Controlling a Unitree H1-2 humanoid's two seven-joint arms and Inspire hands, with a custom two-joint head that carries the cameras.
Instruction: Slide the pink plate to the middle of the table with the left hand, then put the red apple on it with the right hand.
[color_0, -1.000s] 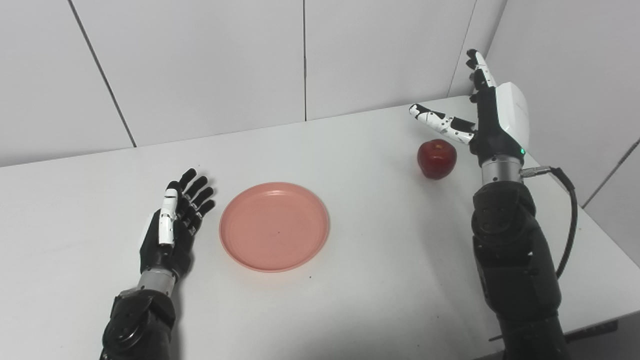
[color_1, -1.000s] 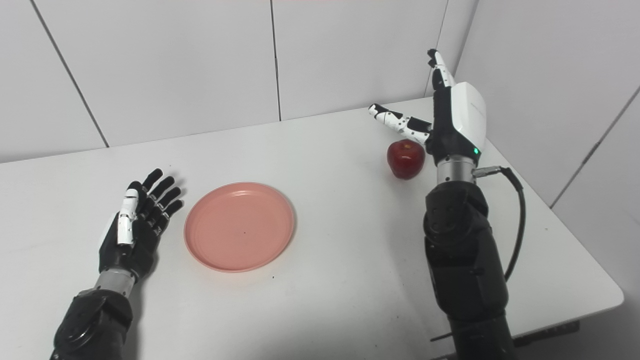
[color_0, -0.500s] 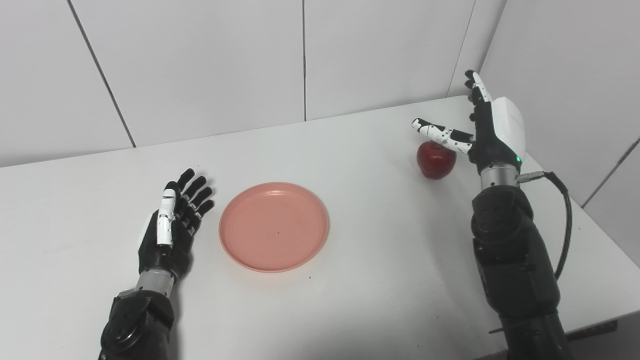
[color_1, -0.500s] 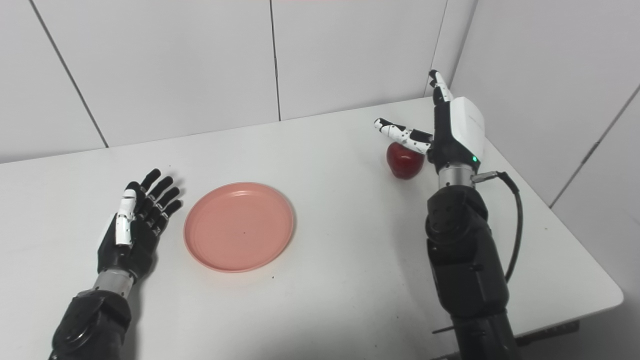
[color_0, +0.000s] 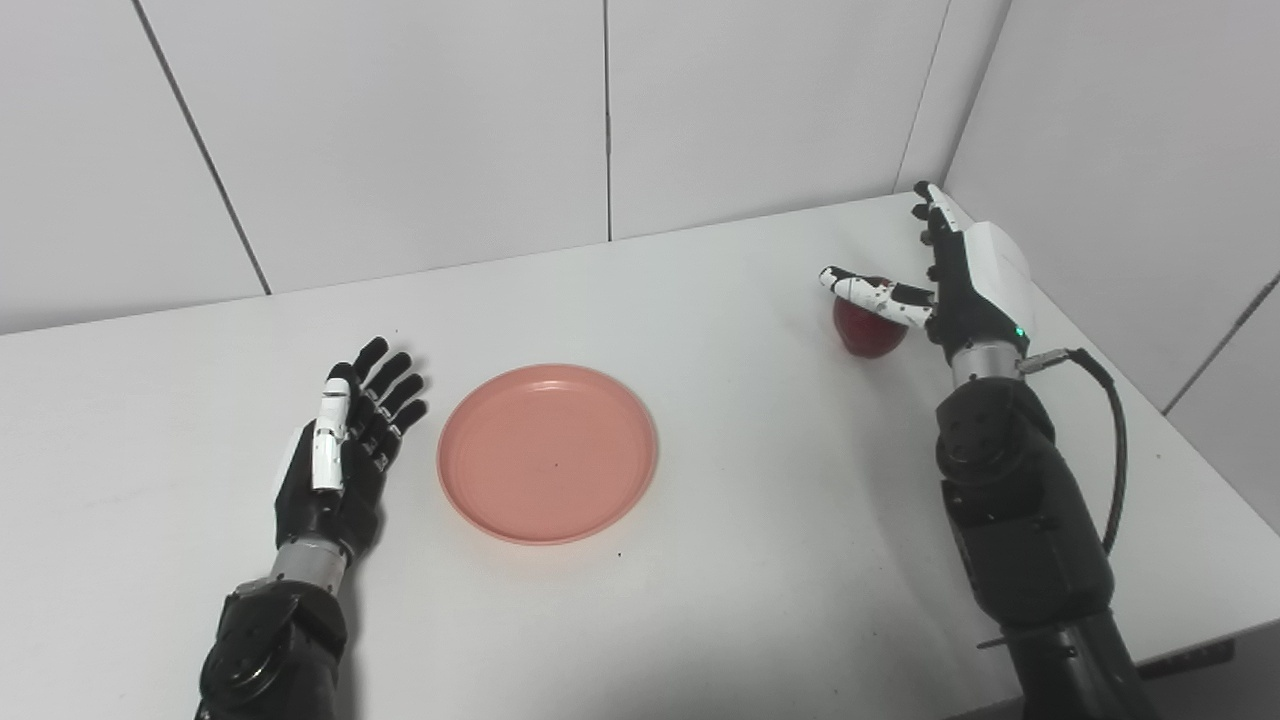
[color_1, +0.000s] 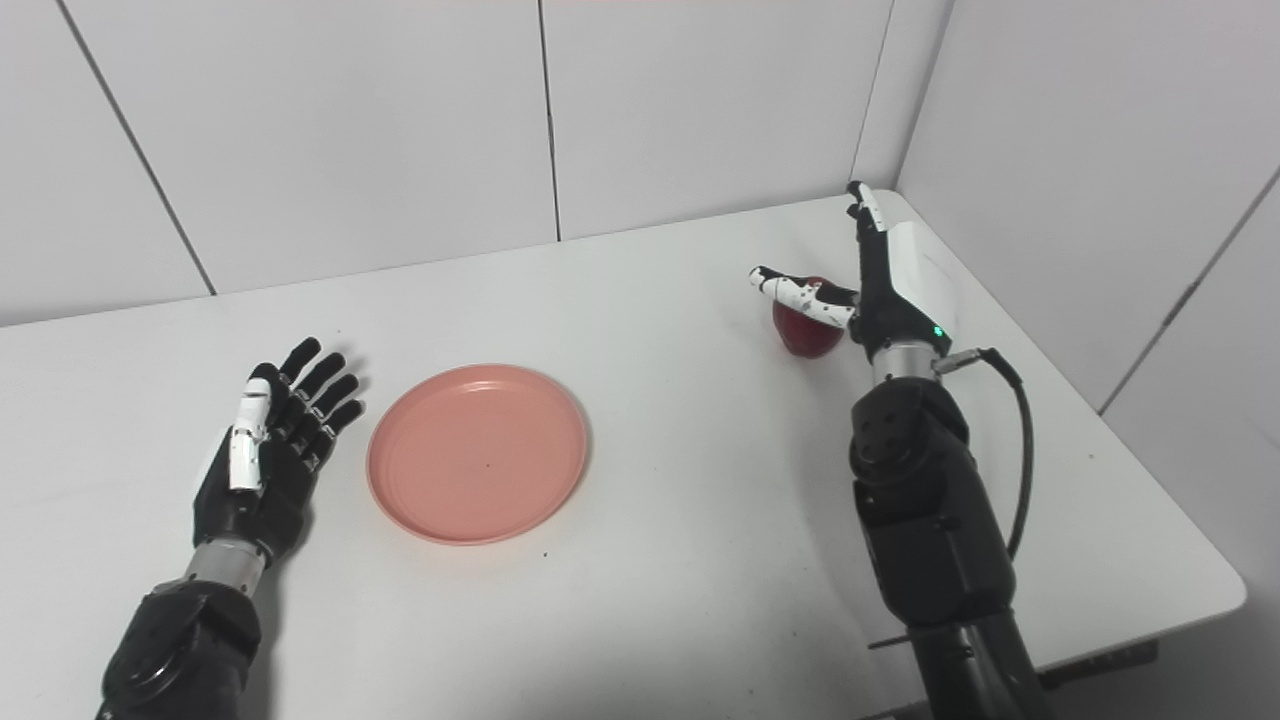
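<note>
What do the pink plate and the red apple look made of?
Pink plate: likely plastic, matte, evenly coloured, with a thin raised rim and faint moulded rings. Red apple: glossy dark red skin; real or imitation cannot be told, since the right hand partly covers it.

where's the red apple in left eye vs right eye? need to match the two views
Left eye view: red apple at right, far side of the table, partly behind the open right hand.
Right eye view: red apple right of centre, same spot beside the right hand.
Shared landmark: pink plate, near the middle in both.
</note>
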